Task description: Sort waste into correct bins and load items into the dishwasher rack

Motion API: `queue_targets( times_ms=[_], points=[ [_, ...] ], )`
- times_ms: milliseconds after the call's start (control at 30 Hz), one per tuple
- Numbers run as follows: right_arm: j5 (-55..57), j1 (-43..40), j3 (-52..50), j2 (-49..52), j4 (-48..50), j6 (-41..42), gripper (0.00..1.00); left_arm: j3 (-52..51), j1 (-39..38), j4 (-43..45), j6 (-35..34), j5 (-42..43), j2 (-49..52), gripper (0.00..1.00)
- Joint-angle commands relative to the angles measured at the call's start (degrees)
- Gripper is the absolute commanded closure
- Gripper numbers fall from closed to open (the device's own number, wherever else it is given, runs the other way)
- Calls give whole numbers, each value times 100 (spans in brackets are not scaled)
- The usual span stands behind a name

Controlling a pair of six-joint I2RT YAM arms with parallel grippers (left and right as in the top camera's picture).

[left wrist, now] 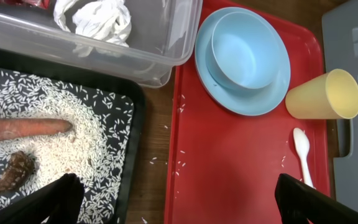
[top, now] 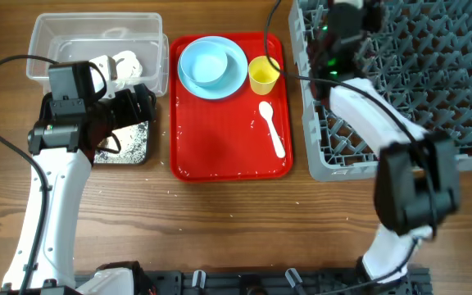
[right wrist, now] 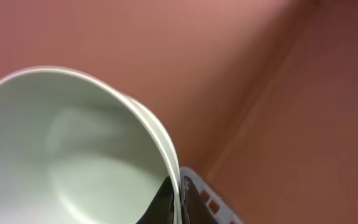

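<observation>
The left fingers (left wrist: 59,200) stand wide apart and hold nothing, hovering over the strip of bench (left wrist: 157,146) between the shallow black bin (left wrist: 134,149) and the red tray (left wrist: 229,177). Just ahead of the left-hand finger, the bin holds a spread of loose white rice grains (left wrist: 73,106). The orange carrot piece (left wrist: 23,127) lies across them, and the small brown food scrap (left wrist: 14,171) sits just beside it, nearer the finger. Beyond the bin is the clear plastic tub (left wrist: 148,53), which holds the crumpled white tissue (left wrist: 95,18) and a sliver of the red snack wrapper (left wrist: 23,2) at the frame's top edge. A few stray grains dot the bench strip and the tray's near side. Ahead of the right-hand finger, on the tray, the light-blue bowl (left wrist: 244,53) sits in the round light-blue plate (left wrist: 247,104). The small yellow cup (left wrist: 325,93) is just beside the plate, and the white plastic spoon (left wrist: 302,149) lies closer to the finger. The grey dishwasher rack (left wrist: 353,25) borders the tray beyond them. The right fingers (right wrist: 161,202) are clamped on the rim of the pale whitish-green bowl (right wrist: 61,155), one finger inside and one outside. The bowl is tipped on edge, with a corner of the rack just below the fingertips. From overhead, the right arm (top: 359,94) reaches across the rack's upright pegs toward its far side.
</observation>
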Motion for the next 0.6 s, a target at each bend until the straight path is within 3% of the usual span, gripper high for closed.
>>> queue_targets(
  times_ms=[0, 200, 567],
  points=[
    [-254, -39, 13, 662, 560, -1174, 96, 94, 35, 17, 111, 48, -94, 0],
    [-588, -114, 13, 1287, 634, -1191, 96, 94, 35, 17, 111, 48, -94, 0],
    [-957, -168, 13, 1436, 256, -1023, 96, 94, 35, 17, 111, 48, -94, 0]
  ],
)
